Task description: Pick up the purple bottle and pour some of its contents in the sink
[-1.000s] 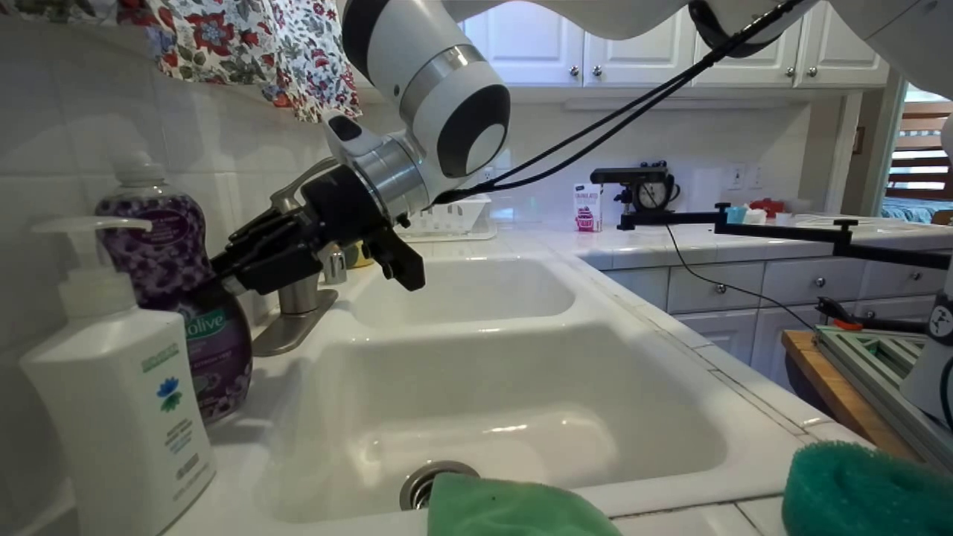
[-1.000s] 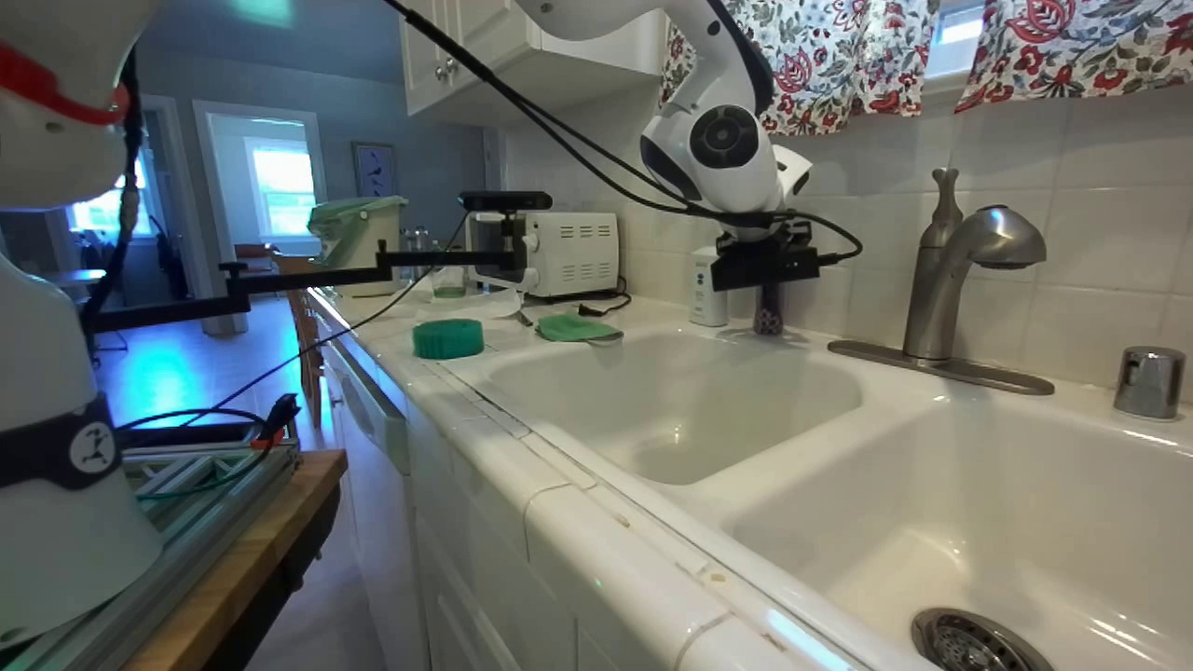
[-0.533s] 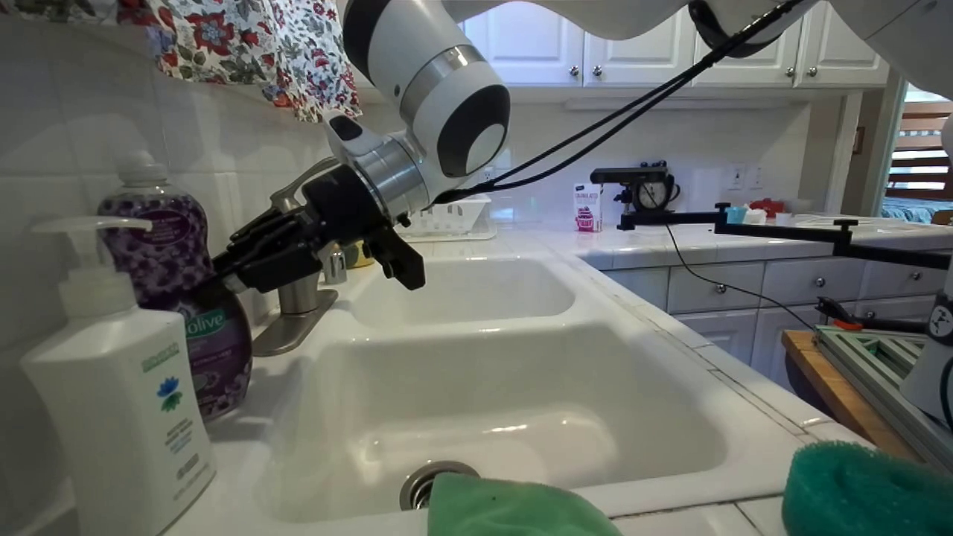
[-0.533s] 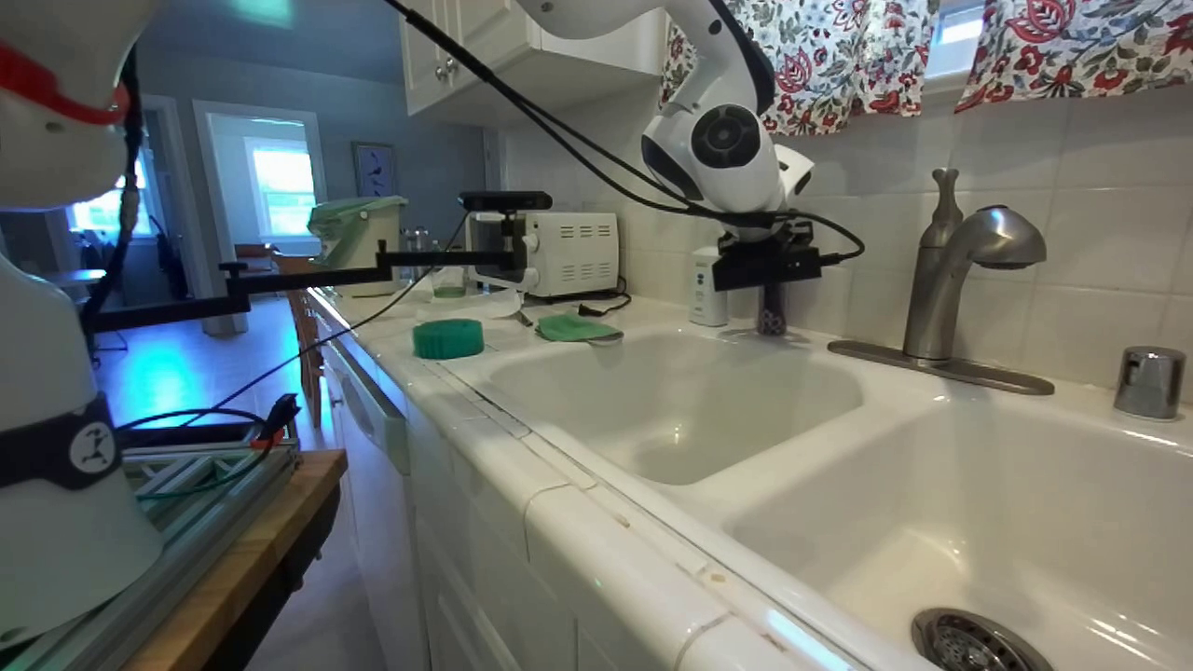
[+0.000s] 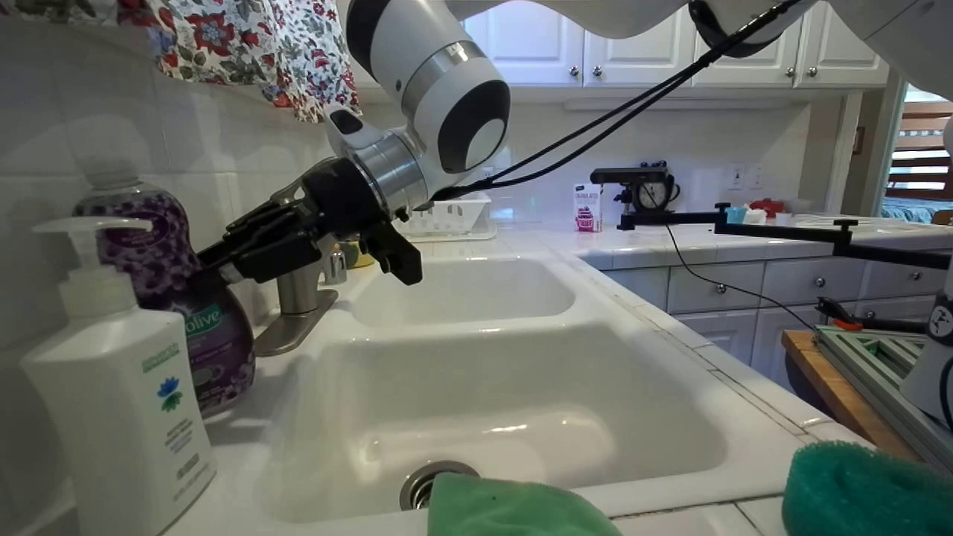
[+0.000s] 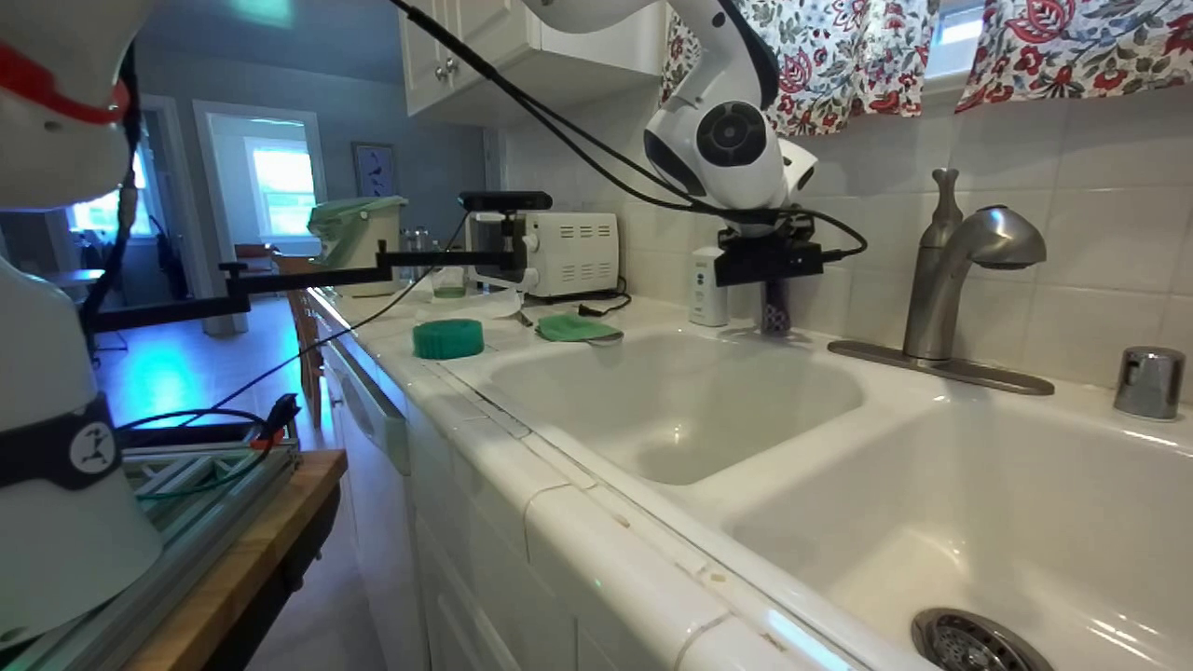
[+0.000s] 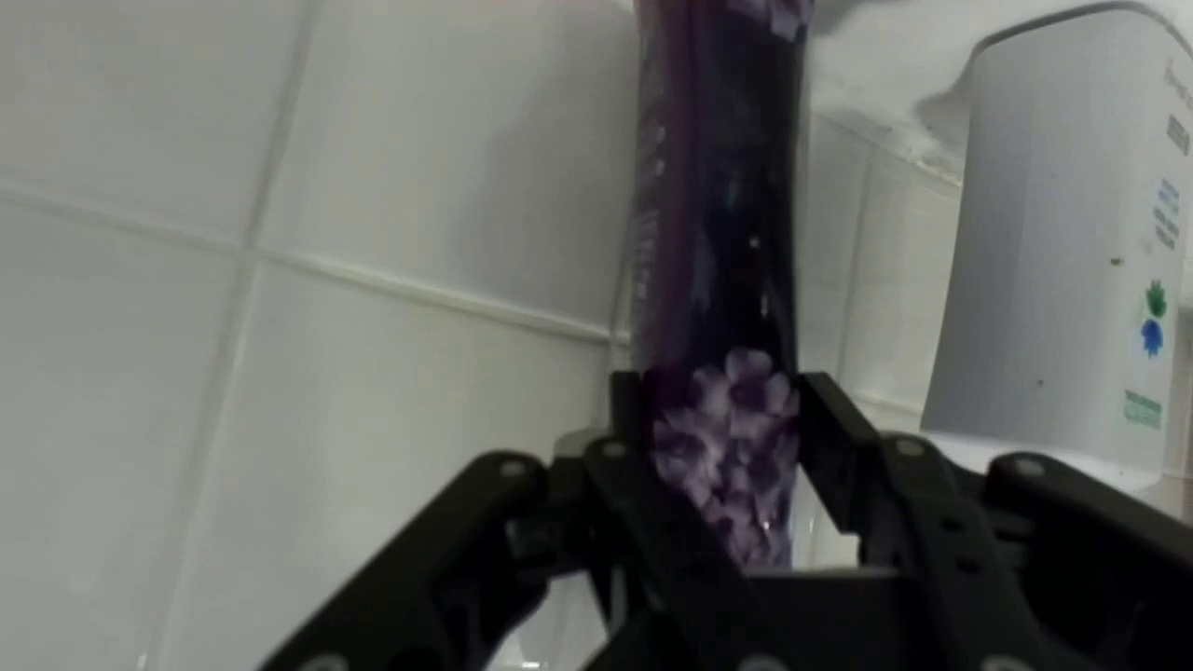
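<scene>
We see the bottle at the left of the frame in an exterior view, behind the pump and beside the sink. It leans, its top towards the upper left and its lower end towards the lower right; whether that end bears on anything we cannot tell.

The jaws stand part-way closed, with the bottle gripped between them: in the wrist view we find the fingers against both its sides, and the dark purple body running up to the top edge of the frame. The pump is at the right of that view, apart from the bottle.

In an exterior view we make out only the bottle's lower part, under the arm, between the pump and the faucet.

We see a drain low in the middle of the frame, partly covered by the cloth, with the sponge at the lower right. In an exterior view both cloth and sponge lie on the counter near the sink. A curtain hangs at the upper left, above the bottle.
</scene>
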Tool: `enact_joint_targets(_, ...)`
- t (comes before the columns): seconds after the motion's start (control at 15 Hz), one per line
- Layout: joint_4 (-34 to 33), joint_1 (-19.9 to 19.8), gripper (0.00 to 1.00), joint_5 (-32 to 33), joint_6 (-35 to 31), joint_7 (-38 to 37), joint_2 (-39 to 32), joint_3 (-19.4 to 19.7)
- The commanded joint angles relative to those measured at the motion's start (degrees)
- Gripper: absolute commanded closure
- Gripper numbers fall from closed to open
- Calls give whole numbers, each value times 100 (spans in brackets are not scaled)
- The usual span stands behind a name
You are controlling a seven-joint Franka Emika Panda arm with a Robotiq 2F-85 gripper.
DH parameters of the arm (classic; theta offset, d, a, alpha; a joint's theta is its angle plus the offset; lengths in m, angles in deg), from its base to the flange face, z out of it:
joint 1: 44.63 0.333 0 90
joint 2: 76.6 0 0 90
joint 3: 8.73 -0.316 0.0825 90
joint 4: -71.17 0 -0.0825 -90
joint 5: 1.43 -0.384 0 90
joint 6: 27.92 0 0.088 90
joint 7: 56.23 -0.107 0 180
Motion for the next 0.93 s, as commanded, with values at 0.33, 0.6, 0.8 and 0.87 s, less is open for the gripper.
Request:
enact_joint_targets(0.33, 560, -537, 61, -389, 493, 275, 409, -366)
enact_joint_targets(0.6, 720, -656, 39, -301, 760, 211, 422, -396)
enact_joint_targets(0.8, 802, -657, 17, -49, 980, 114, 425, -327)
enact_joint_targets(0.87, 836, -667, 16, 13, 1040, 95, 435, -313)
